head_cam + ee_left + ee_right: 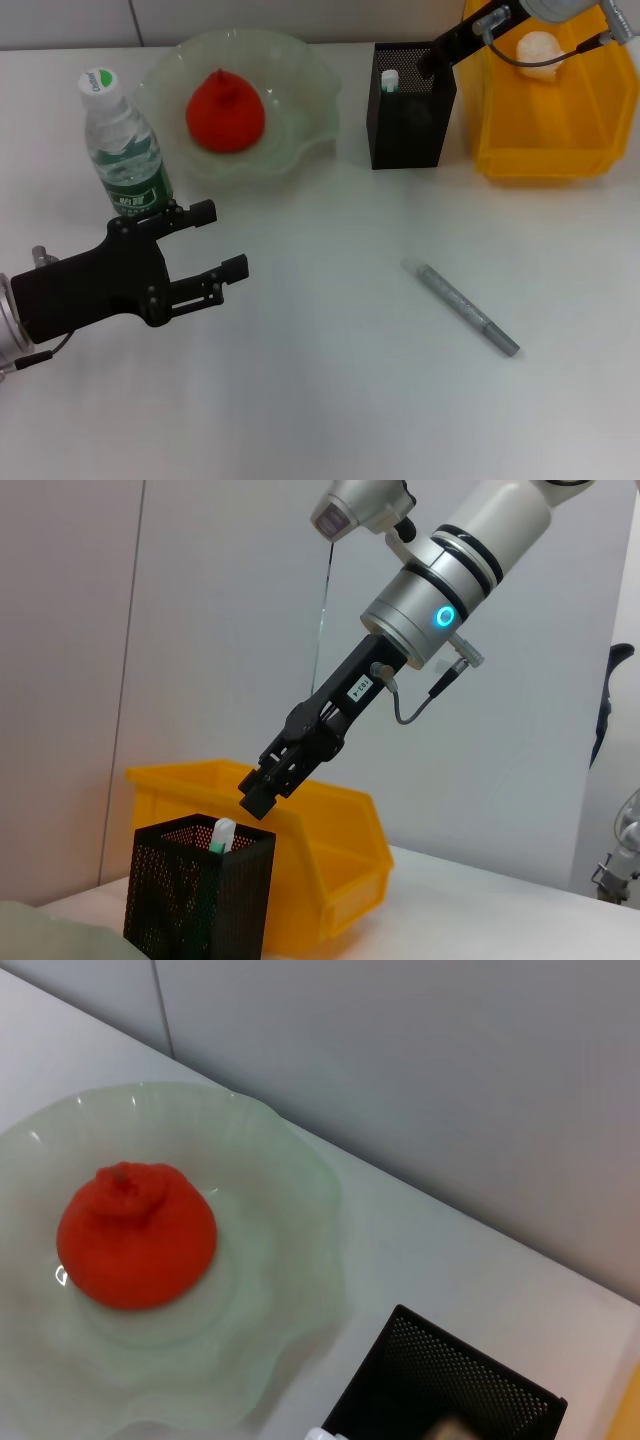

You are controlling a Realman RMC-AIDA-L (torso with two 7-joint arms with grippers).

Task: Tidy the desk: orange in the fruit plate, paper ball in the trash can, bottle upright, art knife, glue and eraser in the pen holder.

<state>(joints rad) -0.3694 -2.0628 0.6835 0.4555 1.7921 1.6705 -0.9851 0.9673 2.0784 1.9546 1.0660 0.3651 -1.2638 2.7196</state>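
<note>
Head view: orange [226, 110] sits in the fruit plate [300, 80] at 11 o'clock, done; bottle [122, 150] stands upright at 9 o'clock, just beside the plate, done; paper ball [538, 50] lies in the yellow trash can [545, 150] at 1 o'clock, done; pen holder [408, 110] at 12 o'clock, just beside the can, has a white-capped item [389, 80] inside, likely the glue; art knife [460, 306] lies loose on the desk [320, 400] at 4 o'clock, not yet stowed; eraser not visible, maybe in the holder, can't tell; left gripper [212, 250] at 8 o'clock, fingers spread wide, empty, near the bottle; right gripper [432, 58] over the holder's rim, finger state can't tell here.

Left wrist view: right gripper [262, 784] hangs just above the pen holder [200, 895], jaws look narrow, nothing seen between them; white-capped item [222, 834] pokes above the rim; trash can [330, 860] behind.

Right wrist view: orange [136, 1235] centred in the fruit plate [290, 1260]; pen holder [450, 1390] corner at 5 o'clock; own fingers not shown.

Room: open desk all around the knife, well apart from holder and can; crowded only along the far edge, where holder touches or nearly touches the can; judged mostly finished, knife left.
</note>
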